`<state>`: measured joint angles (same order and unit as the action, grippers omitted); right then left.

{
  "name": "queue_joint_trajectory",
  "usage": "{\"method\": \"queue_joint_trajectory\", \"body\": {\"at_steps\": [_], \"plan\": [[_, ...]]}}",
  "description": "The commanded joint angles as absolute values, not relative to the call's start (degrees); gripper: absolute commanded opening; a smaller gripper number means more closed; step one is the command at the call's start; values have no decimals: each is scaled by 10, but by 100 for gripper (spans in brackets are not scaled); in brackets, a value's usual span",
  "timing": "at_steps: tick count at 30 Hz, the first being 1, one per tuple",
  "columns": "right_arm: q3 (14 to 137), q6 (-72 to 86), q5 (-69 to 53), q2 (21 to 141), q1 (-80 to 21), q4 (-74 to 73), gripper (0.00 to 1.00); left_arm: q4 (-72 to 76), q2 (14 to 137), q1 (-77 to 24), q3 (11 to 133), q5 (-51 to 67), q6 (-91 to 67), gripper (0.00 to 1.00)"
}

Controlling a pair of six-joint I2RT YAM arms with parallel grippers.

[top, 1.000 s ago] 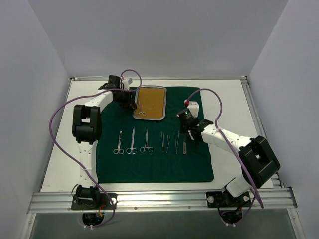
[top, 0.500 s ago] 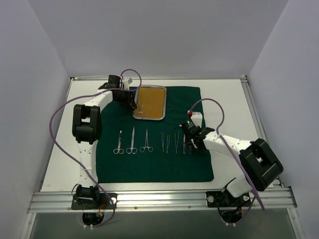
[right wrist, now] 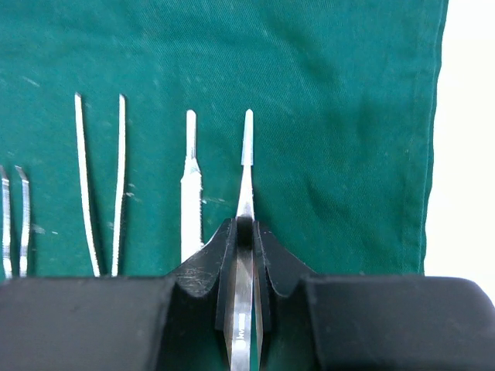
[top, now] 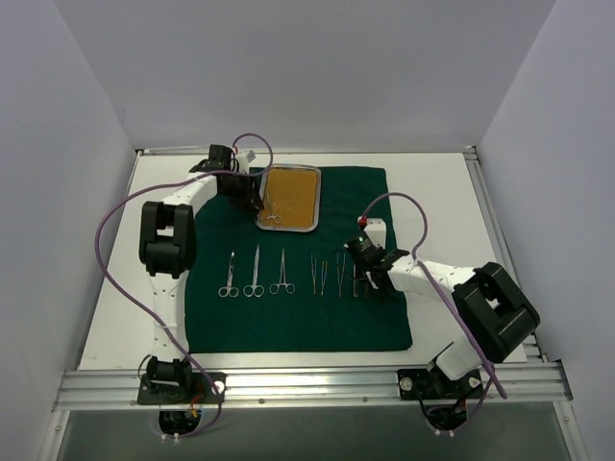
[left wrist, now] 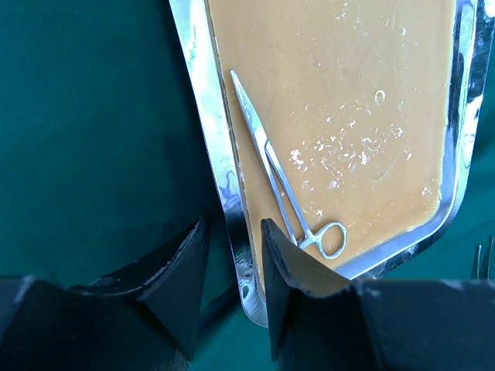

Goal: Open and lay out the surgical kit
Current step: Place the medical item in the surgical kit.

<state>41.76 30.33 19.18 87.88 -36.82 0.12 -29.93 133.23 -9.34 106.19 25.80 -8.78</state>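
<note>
Instrument (right wrist: 246, 154) in right jaws, near cloth (right wrist: 348, 77) right edge.

Bright, even diffuse light, only soft shadows; mirror glare on tray (left wrist: 207, 131) rim; top view softer than wrist views

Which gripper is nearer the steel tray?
Left. The left gripper is at the left rim of the tray, with its open jaws either side of it. The right gripper is away over the cloth, shut on a slim instrument.
</note>
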Motion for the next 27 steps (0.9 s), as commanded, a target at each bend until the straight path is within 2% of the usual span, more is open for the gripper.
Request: {"method": "queue_joint_trajectory", "body": {"at_steps": [1, 9, 27], "plan": [[399, 305, 197, 876, -370, 18, 0, -288, 1317, -94, 1079, 272, -90, 43], [405, 292, 194, 915, -367, 35, 0, -292, 1322, -93, 1078, 275, -88, 43], [426, 288, 219, 879, -364, 12, 0, -291, 1325, -91, 1083, 280, -90, 43]]}}
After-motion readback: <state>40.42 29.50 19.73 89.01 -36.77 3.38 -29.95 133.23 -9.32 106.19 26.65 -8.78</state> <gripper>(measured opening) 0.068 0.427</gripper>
